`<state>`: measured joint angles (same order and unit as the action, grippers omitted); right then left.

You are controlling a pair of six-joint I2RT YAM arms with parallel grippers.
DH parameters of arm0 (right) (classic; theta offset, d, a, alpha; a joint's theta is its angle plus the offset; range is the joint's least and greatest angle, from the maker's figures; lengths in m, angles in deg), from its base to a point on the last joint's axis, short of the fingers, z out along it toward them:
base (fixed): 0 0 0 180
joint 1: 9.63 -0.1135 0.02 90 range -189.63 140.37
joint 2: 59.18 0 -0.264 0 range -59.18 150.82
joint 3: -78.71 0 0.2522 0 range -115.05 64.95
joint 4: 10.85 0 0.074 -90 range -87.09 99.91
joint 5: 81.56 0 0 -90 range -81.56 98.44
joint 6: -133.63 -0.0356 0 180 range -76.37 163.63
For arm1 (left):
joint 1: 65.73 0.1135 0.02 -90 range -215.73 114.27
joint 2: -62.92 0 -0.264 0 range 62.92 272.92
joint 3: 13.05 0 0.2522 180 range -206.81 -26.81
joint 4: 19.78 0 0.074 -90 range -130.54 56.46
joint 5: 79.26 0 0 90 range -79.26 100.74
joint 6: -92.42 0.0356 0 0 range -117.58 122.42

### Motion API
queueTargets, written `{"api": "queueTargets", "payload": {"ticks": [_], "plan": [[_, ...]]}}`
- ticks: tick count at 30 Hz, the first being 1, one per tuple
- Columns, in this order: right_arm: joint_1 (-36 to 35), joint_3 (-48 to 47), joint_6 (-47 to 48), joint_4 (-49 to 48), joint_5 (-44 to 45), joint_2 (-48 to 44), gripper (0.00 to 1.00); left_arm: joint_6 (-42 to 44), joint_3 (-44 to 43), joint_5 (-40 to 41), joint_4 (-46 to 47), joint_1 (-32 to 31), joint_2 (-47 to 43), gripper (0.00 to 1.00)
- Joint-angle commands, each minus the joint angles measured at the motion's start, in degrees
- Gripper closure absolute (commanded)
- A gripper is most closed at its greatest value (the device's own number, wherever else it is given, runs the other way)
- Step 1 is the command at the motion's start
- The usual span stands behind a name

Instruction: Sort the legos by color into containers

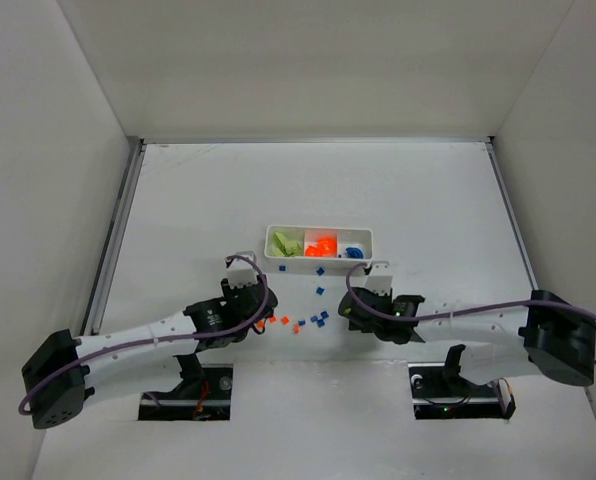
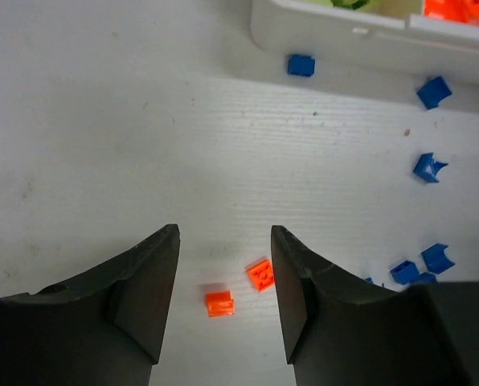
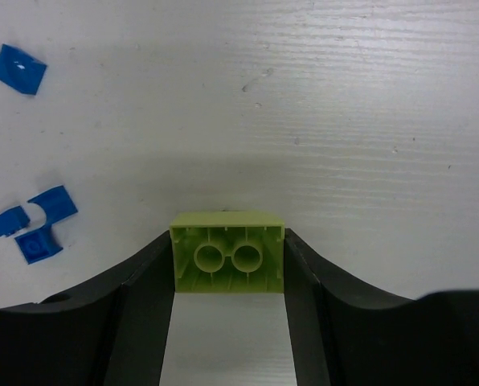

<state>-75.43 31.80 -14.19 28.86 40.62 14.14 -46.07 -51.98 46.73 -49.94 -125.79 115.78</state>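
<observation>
My left gripper (image 2: 223,241) hangs over the table on the near side of the white tray (image 2: 328,36), off its left end. Its fingers are partly open with nothing between them. Two orange bricks (image 2: 219,303) lie on the table in the gap below, one beside the other and not touching. They sit well short of the tray's front wall. Blue bricks (image 2: 429,167) are scattered to their right, and one (image 2: 301,64) lies just beside the tray wall.

The tray has three compartments. The left one (image 1: 286,243) holds lime green pieces, the middle one (image 1: 321,245) orange, and the right one (image 1: 354,250) blue.

My right gripper (image 3: 228,237) is on the near side of the tray's right end. Its fingers pinch a lime green brick (image 3: 227,253) by its two short sides, with the hollow underside facing the wrist camera. I cannot tell whether the brick has left the table. A few blue bricks (image 3: 53,203) lie to its left.

I judge the step in hand to be handling this green brick, with my left fingers lined up for an orange pick. Next, my right arm will let go of the brick close to where it is now. My left arm sits close to the tray's left end.
</observation>
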Motion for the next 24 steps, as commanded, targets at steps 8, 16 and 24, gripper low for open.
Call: {"api": "queueTargets", "payload": {"ticks": [8,16,24], "plan": [[1.1,-16.7,12.2,-9.1,1.5,-1.1,0.61,-14.9,0.4,7.9,-11.0,-9.1,-0.4,0.55],[8.1,-32.7,20.9,-24.5,-7.4,19.3,0.59,-18.6,1.1,9.2,-13.1,-11.3,-3.7,0.56],[10.6,-46.6,24.6,-23.8,-8.3,34.7,0.57,-19.1,0.9,8.7,-14.4,-13.3,-3.0,0.56]]}}
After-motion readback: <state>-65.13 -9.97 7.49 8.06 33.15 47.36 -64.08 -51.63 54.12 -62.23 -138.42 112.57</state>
